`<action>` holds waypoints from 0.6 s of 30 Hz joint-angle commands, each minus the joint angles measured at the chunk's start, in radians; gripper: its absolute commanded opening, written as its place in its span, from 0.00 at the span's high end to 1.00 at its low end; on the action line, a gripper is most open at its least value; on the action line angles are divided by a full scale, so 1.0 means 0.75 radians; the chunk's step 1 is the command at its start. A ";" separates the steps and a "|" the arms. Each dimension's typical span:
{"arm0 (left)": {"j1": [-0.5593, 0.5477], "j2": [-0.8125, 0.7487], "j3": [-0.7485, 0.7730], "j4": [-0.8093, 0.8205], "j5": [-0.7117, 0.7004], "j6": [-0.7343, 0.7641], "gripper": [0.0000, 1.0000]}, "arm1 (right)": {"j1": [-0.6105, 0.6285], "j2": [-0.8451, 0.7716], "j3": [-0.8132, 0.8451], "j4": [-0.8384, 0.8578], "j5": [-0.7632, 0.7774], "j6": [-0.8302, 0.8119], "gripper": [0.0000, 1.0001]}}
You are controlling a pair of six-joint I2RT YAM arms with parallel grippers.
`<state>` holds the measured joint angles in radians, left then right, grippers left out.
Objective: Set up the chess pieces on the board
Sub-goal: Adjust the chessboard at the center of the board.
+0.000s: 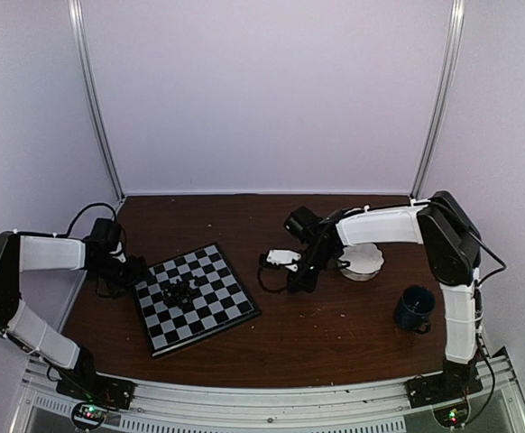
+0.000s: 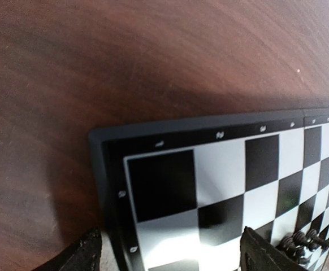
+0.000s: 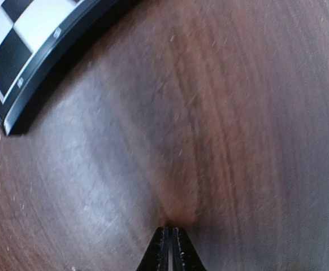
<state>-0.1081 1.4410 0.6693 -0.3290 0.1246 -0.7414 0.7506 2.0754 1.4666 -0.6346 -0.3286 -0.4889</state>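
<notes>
Jaws apart (left gripper (image 2: 170, 254)), board (image 1: 222, 302) askew

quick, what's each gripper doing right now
left gripper: open, holding nothing, over the board corner
right gripper: closed, holding nothing

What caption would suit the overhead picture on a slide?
Black chess pieces huddle mid-board on the chessboard, left gripper at its edge; white bowl and blue mug stand right.
</notes>
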 commanded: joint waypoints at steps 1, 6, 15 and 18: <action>0.009 0.064 0.033 0.120 0.032 -0.025 0.16 | 0.018 0.082 0.100 0.029 0.026 0.026 0.94; 0.009 0.150 0.068 0.182 0.076 -0.007 0.16 | 0.067 0.164 0.183 0.005 0.023 0.013 0.94; -0.127 0.376 0.274 0.233 0.121 0.075 0.18 | 0.200 0.132 0.090 0.021 -0.003 -0.029 0.94; -0.194 0.460 0.372 0.225 0.111 0.086 0.18 | 0.221 0.073 0.013 0.034 -0.001 -0.029 0.94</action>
<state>-0.1825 1.7023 0.8783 -0.1696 0.1753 -0.7105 0.8822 2.1559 1.5623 -0.5793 -0.3145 -0.4988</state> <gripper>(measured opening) 0.818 0.058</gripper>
